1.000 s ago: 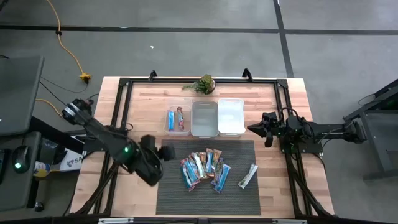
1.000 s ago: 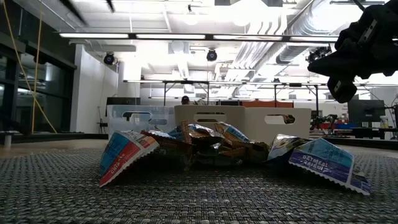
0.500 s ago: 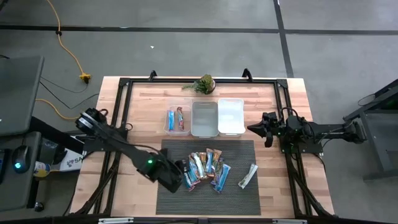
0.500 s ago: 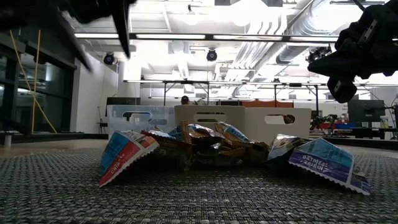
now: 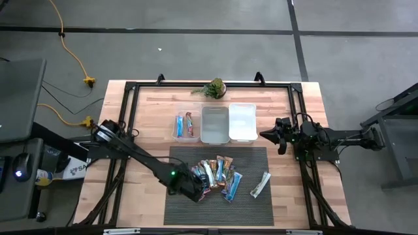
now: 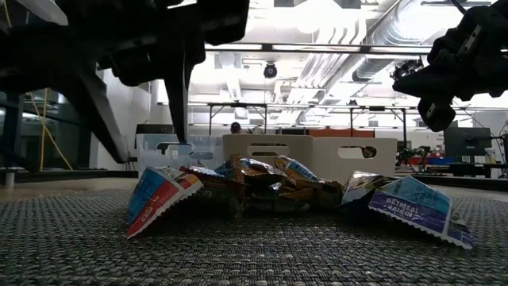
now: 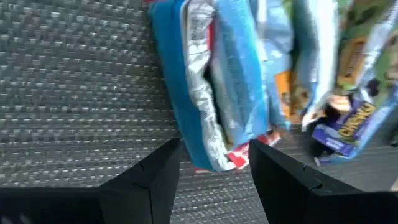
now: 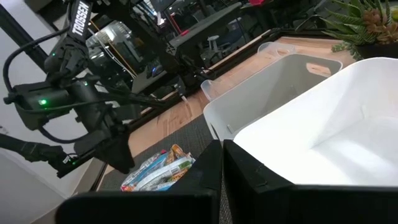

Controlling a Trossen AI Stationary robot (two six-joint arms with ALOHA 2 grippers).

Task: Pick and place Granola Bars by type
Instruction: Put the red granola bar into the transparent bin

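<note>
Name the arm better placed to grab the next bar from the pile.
Left. Its gripper is open right over the blue bar at the pile's left end, fingers either side. The right gripper waits shut beside the bins, away from the pile.

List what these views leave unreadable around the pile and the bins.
- Left gripper, high view: the arm covers its fingers and the pile's left end.
- Left bin, low view: the pile hides its contents.
- Right bin, right wrist view: cut off by the edge.
- Blue bar, left wrist view: print too blurred to read.

Mat [image 5: 179,209] free left of bars [image 5: 215,176] — bins [image 5: 215,124] behind
</note>
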